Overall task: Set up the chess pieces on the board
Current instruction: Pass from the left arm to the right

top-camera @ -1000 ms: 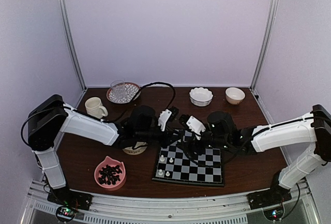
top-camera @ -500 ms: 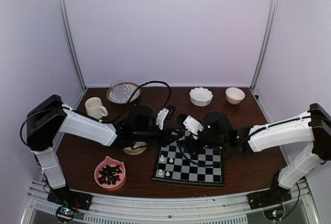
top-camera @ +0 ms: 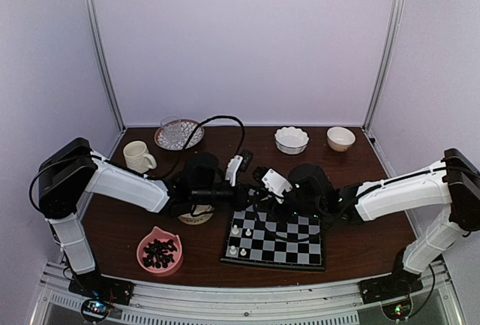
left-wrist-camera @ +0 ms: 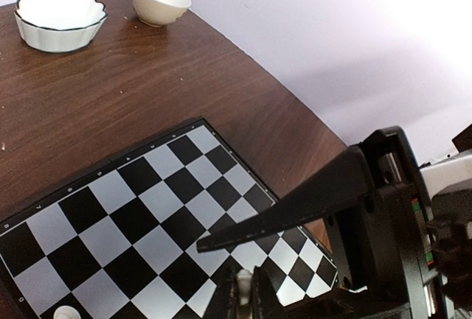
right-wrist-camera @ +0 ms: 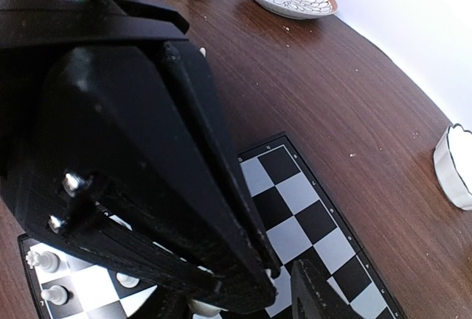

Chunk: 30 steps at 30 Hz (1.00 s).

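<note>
Sitting at the near edge of the surface [top-camera: 358, 248], about mid-width, is the board [top-camera: 289, 246]. It is flat, with black and pale grey checks and a thin dark border. Four white pieces [top-camera: 235, 230] stand upright on its left columns, two further back and two by the front edge. They are tiny with round bases, each inside one square. The board's right half shows open squares.

The pink bowl [top-camera: 159, 270] holding dark bits [top-camera: 159, 251] is just left of the board, toward the near-left corner. The mug [top-camera: 136, 156] is near the left edge. The plate [top-camera: 169, 143] with a glass [top-camera: 171, 125] on it is at the far-left. The fluted bowl [top-camera: 291, 139] and small bowl [top-camera: 340, 138] sit along the far edge, well apart from the board. Bare wood lies between the board's far edge and those bowls. There is also a strip to the right of the board, up to the right arm.

Both arms meet over the board's far-left part, and it is crowded there. The left fingers [left-wrist-camera: 230, 297] are closed tight, well above the squares. A pale sliver shows between the tips; can't tell if it is a piece. The right fingers [left-wrist-camera: 295, 208] are apart, with one long black finger crossing just beside the left tips. Contact can't be told.
</note>
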Each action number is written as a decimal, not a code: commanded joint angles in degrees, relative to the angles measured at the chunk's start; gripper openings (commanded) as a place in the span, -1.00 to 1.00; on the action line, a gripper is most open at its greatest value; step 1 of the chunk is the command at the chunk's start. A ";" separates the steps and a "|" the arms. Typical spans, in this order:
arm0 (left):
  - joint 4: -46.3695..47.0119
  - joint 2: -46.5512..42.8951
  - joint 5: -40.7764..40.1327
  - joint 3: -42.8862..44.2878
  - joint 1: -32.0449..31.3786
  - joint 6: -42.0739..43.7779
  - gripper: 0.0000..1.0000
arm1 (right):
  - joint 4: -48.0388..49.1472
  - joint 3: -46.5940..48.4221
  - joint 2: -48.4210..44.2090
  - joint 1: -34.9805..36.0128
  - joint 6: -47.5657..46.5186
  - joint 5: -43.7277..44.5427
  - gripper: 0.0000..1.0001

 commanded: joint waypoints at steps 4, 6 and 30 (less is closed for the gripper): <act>1.15 -1.63 0.67 -0.45 0.24 0.19 -0.82 | 0.57 0.05 -1.62 0.07 -1.26 1.99 -0.28; 0.60 -1.65 0.69 -0.33 0.22 0.31 -0.80 | 0.60 -0.04 -1.73 0.07 -1.65 1.55 -0.32; -4.10 -1.57 7.08 1.98 1.85 0.69 -0.61 | 0.48 -1.18 -2.86 0.08 -5.31 -3.46 -0.51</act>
